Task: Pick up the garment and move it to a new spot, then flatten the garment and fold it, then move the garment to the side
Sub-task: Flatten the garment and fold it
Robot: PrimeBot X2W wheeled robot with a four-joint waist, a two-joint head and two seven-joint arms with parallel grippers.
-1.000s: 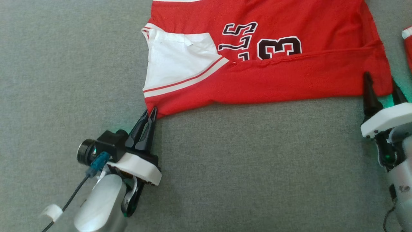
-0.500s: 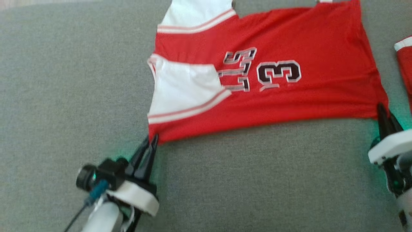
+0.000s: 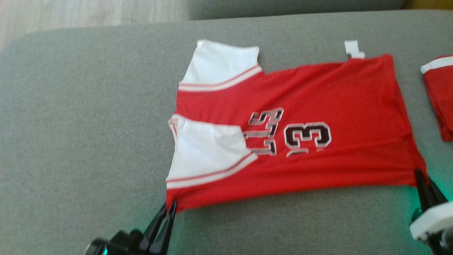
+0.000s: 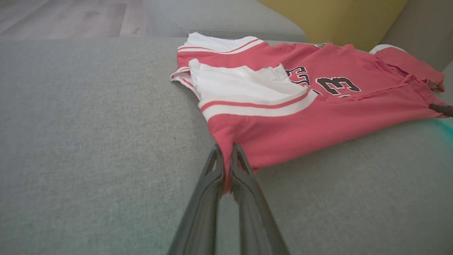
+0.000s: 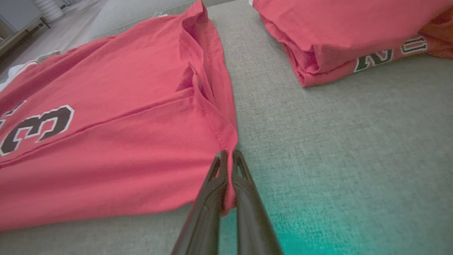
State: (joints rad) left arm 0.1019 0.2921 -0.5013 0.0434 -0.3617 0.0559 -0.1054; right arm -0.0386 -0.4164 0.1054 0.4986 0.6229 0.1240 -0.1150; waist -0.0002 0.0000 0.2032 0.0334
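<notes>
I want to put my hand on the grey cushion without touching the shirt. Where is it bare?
The widest bare patch of grey cushion lies left of the red jersey. A bare strip runs along its near edge, between left gripper and right gripper. Crowded on the right: a narrow gap before the folded red garment.

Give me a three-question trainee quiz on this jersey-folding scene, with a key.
1. True or false: the left gripper is shut on a corner of the red jersey.
2. Which digit shows clearly on the jersey? A) 3 B) 7 C) 8
3. Short answer: what lies on the grey cushion apart from the jersey, beyond the right gripper?
Key: 1 true; 2 A; 3 a folded red garment.
</notes>
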